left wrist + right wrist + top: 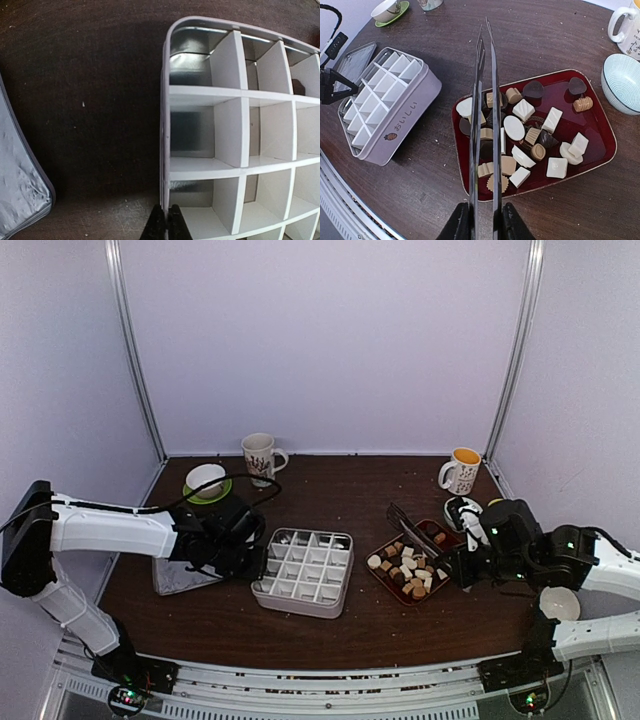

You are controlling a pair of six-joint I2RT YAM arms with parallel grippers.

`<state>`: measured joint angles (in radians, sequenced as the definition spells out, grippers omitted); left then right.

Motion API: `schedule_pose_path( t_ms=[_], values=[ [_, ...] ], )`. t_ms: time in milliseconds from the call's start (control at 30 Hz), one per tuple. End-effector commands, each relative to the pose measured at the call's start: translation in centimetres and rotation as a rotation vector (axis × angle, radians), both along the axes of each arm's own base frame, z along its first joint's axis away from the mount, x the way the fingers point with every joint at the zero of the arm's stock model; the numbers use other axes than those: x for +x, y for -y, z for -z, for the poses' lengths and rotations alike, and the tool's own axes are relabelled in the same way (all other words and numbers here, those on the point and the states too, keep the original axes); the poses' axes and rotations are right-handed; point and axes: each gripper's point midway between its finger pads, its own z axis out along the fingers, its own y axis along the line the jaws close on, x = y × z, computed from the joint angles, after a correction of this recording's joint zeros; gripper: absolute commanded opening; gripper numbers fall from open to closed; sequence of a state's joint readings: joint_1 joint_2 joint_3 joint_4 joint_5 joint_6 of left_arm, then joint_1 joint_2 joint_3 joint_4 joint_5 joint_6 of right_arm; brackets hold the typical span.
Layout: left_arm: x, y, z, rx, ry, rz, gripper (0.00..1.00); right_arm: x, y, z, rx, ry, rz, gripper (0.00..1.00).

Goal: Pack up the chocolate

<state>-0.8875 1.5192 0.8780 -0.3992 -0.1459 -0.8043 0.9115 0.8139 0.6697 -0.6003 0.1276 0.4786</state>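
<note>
Right tool (485,220) is clamped on the tongs (485,100). Blades are narrow, nearly touching, with nothing between them.

Chocolate (520,125) is nearly all loose in the red tray (600,130), right of centre on the desk (330,480), directly under the tongs. Tongs' long axis runs across the tray toward its far-left side. Tips look past the pile, height above it unclear.

Judgement: blades need to spread and the tips pull back and drop to reach a piece.

Box (303,570) sits left of the tray with a bare strip of desk between; cells in view look empty except one holding a dark brown piece. Right arm is the nearer one.

Left tool (165,225) is closed on the box's left rim, apparently steadying it. Lid (180,578) lies flat further left.

Bowl (625,82) is just beside the tray's right end, so it's tight there. The path to the box is open.
</note>
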Motion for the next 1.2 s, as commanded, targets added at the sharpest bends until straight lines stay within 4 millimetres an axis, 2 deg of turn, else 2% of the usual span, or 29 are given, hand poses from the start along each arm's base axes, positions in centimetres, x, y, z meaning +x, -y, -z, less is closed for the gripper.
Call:
schedule_pose_path(
  t_ms=[0, 200, 333, 533, 733, 833, 933, 1000, 1100, 1167],
  values=[
    [1.6, 1.6, -2.6, -0.128, 0.08, -0.052, 0.06, -0.1, 0.1, -0.8, 0.034, -0.008, 0.017, 0.24],
    [1.4, 1.3, -2.1, -0.111, 0.067, -0.055, 0.13, 0.1, 0.1, 0.1, 0.032, -0.021, 0.029, 0.24],
    [1.4, 0.9, -2.5, -0.118, 0.086, -0.066, 0.19, 0.2, -0.1, 0.3, 0.03, -0.027, 0.03, 0.24],
    [1.8, 0.0, -5.0, -0.128, 0.176, -0.067, 0.2, 0.2, -0.1, 0.4, 0.022, -0.036, 0.025, 0.24],
    [1.9, 0.5, -9.2, -0.234, 0.277, -0.029, 0.22, 0.7, -0.6, -0.7, 0.042, -0.012, 0.019, 0.24],
    [1.6, 1.1, -12.0, -0.336, 0.331, -0.005, 0.3, 0.9, -2.0, -2.4, 0.112, 0.025, -0.026, 0.24],
    [1.3, 1.7, -13.8, -0.404, 0.353, 0.017, 0.42, 0.8, -3.2, -3.6, 0.187, 0.053, -0.066, 0.24],
    [1.1, 1.9, -14.4, -0.434, 0.351, 0.024, 0.5, 0.8, -3.6, -4.1, 0.213, 0.063, -0.082, 0.24],
    [0.8, 2.4, -15.1, -0.496, 0.338, 0.022, 0.69, 0.7, -4.1, -4.2, 0.237, 0.064, -0.1, 0.24],
    [0.2, 3.8, -16.2, -0.618, 0.324, 0.048, 0.74, 0.7, -4.5, -4.4, 0.259, 0.07, -0.109, 0.24]
  ],
)
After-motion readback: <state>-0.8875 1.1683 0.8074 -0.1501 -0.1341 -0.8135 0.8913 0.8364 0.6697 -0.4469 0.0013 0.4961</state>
